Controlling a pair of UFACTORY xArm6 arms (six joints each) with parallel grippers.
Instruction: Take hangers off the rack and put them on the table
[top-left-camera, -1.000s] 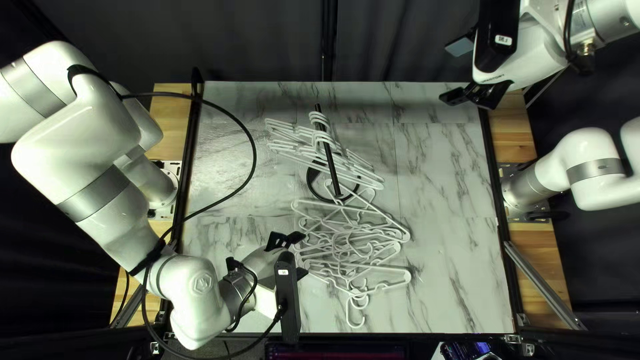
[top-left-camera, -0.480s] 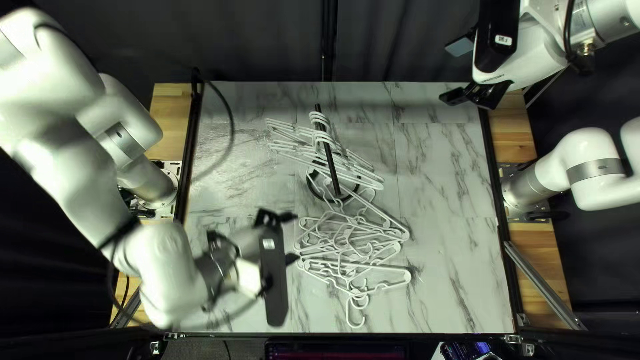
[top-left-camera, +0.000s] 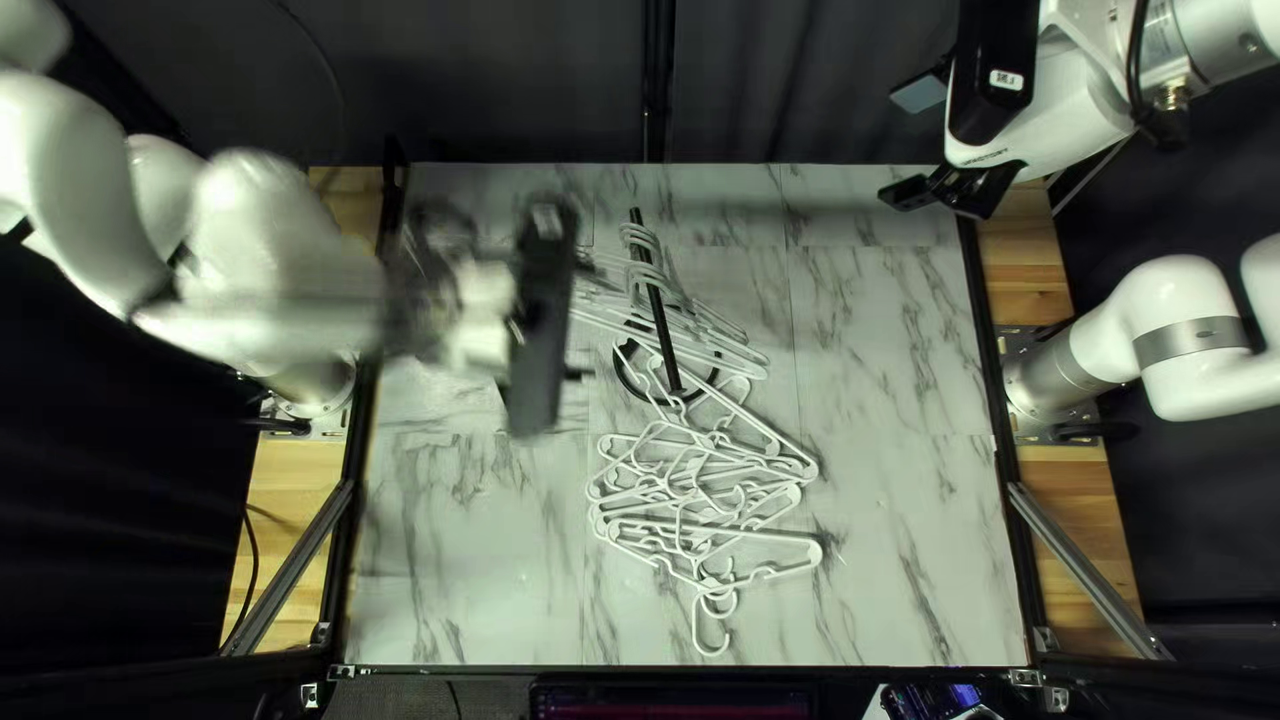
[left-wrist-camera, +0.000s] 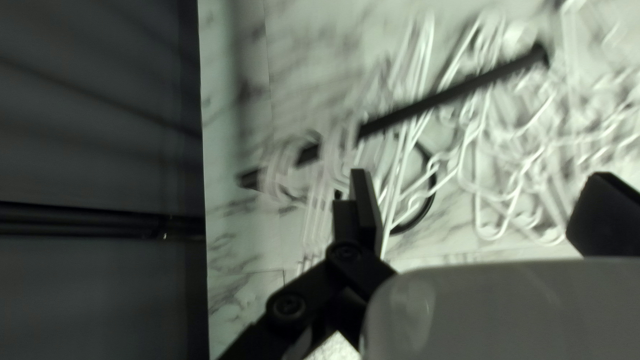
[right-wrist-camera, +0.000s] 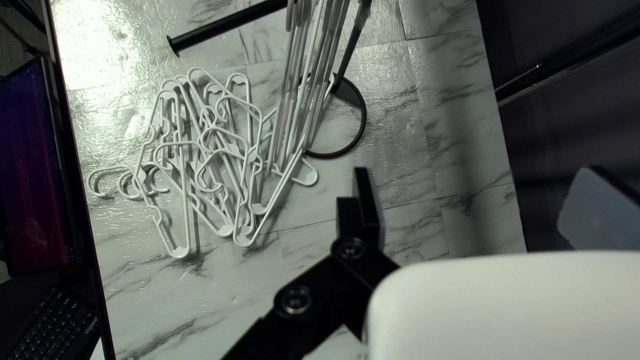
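Note:
Several white hangers (top-left-camera: 736,350) hang by their hooks on the black bar of the rack (top-left-camera: 656,300). Others lie in a tangled heap (top-left-camera: 787,555) on the table in front of it. My blurred left gripper (top-left-camera: 582,315) is left of the rack, partly over the hanging hangers. In the left wrist view my gripper (left-wrist-camera: 481,203) is open with nothing held, the rack bar (left-wrist-camera: 440,99) beyond it. High at the far right, my right gripper (top-left-camera: 910,144) stands away from the hangers. Its wrist view shows this gripper (right-wrist-camera: 481,203) open and empty, the heap (right-wrist-camera: 179,227) off to one side.
The marble-patterned table (top-left-camera: 907,534) surrounds the heap and rack. The rack's black ring base (top-left-camera: 624,379) sits behind the heap. A dark curtain (top-left-camera: 534,80) hangs beyond the far edge. A screen (right-wrist-camera: 30,167) and a keyboard (right-wrist-camera: 57,327) are past the near edge.
My left arm has swung from the table's near left toward the far side, up beside the rack. The hanger at the near end of the rack shifted slightly. My right arm stayed still.

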